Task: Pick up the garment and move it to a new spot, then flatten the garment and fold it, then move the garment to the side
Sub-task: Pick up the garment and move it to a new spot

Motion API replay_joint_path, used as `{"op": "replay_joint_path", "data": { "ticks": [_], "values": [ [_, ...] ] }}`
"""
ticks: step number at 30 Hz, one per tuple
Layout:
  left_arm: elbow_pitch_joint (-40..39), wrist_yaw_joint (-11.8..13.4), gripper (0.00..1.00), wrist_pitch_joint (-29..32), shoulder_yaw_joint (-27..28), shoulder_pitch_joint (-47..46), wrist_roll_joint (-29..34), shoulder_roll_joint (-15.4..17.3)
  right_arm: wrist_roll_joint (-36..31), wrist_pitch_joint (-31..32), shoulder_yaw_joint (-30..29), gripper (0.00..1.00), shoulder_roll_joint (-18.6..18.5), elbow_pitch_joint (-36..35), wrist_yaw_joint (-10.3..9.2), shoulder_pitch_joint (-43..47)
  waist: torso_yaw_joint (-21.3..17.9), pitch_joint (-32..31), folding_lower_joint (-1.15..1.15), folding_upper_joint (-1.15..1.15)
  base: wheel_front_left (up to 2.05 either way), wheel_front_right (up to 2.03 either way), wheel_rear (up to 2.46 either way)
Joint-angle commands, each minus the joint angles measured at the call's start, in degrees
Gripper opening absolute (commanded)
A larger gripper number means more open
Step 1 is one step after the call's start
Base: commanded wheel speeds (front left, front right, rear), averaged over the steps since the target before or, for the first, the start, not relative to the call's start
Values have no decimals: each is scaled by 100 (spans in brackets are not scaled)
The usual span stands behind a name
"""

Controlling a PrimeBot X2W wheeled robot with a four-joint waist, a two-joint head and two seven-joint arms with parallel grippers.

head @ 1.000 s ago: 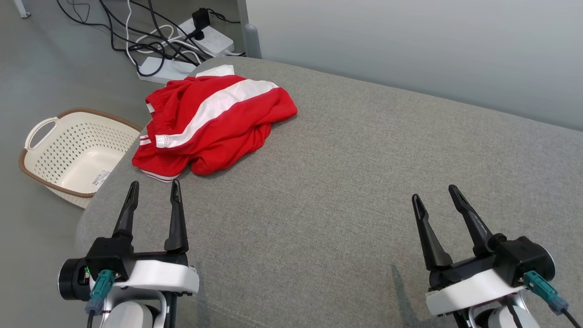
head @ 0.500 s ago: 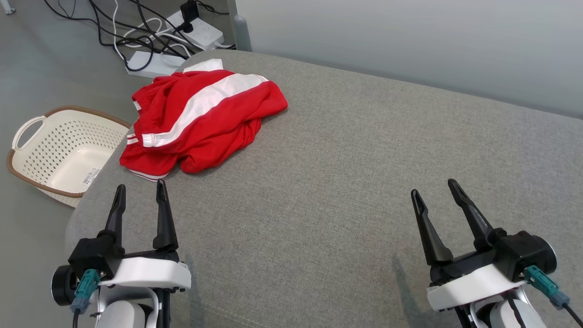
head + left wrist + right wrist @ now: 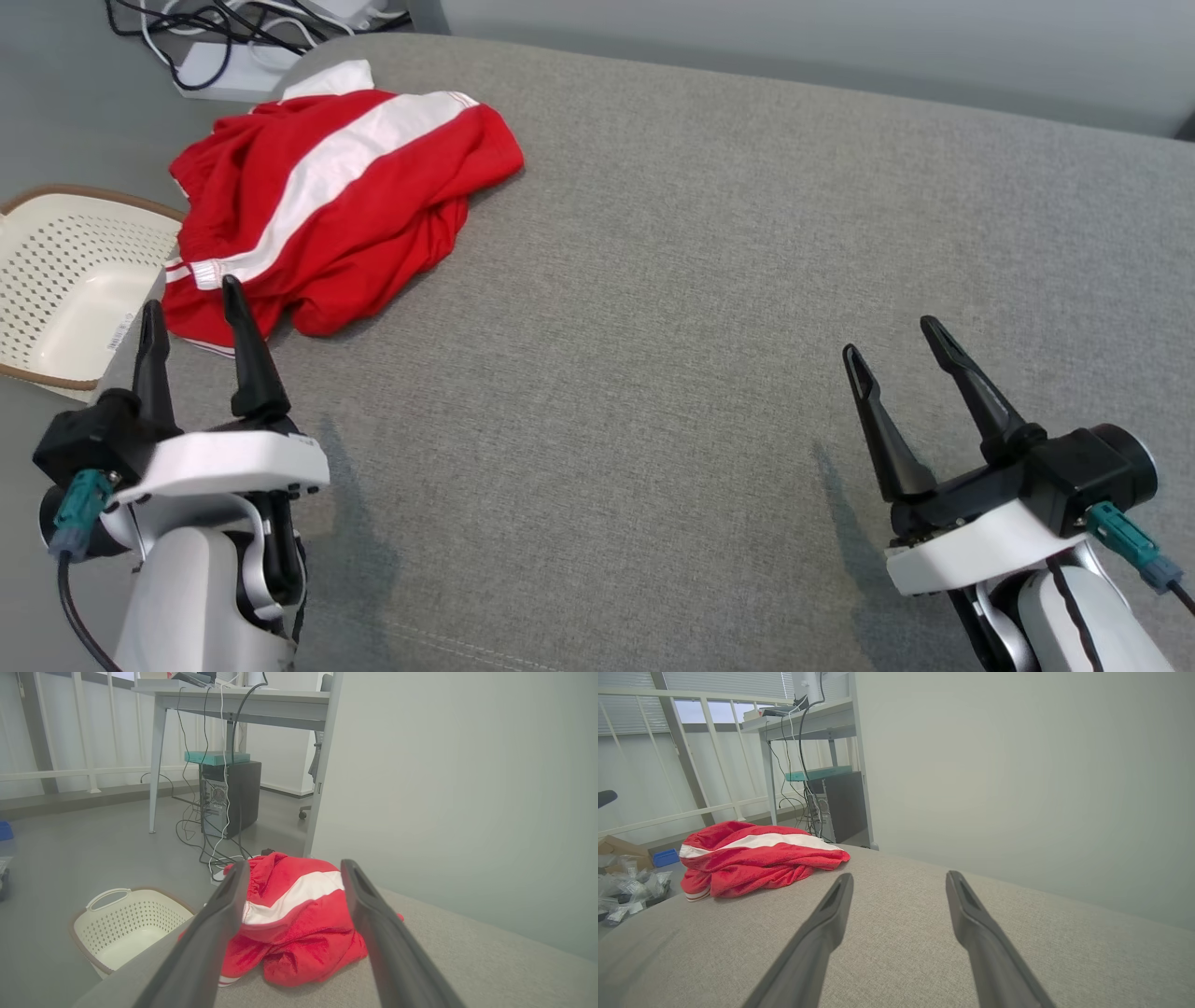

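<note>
Red garment [image 3: 373,205], white stripe, crumpled, far left; long axis near-left to far-right; left gripper [image 3: 189,297], right gripper [image 3: 890,338] wide, empty.

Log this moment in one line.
stage: pre-grasp | garment: crumpled, far left on grey surface | left gripper: open, by garment's near edge | right gripper: open, empty

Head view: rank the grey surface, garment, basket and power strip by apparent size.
1. grey surface
2. garment
3. basket, cropped by the frame edge
4. power strip, farthest and partly cropped
</note>
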Motion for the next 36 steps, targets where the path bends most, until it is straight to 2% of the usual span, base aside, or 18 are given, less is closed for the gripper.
{"op": "replay_joint_path", "data": {
  "ticks": [1, 9, 16, 22, 30, 36],
  "values": [
    [-47, -6, 100, -33, 284, -347, -65, 123, 7, -76, 145, 100, -87, -172, 8, -202, -169, 212, 0, 0, 0, 0, 0],
    [333, -90, 100, -33, 665, -1020, 138, 123, 7, -76, 224, 100, -340, -215, 8, -519, -418, 722, 0, 0, 0, 0, 0],
    [990, -199, 100, -33, 986, -1563, 324, 123, 11, -76, 313, 100, -452, -232, 8, -713, -537, 1012, 0, 0, 0, 0, 0],
    [1626, -187, 100, -33, 1316, -1937, 603, 126, 45, -76, 373, 100, -495, -229, 8, -841, -611, 1162, 0, 0, 0, 0, 0],
    [2474, -220, 100, -33, 1662, -2410, 828, 301, 88, -76, 509, 100, -540, -242, 8, -987, -707, 1387, 0, 0, 0, 0, 0],
    [2743, -218, 100, -33, 1781, -2626, 945, 411, 101, -76, 556, 100, -565, -249, 8, -1079, -796, 1550, 0, 0, 0, 0, 0]
  ]
}}
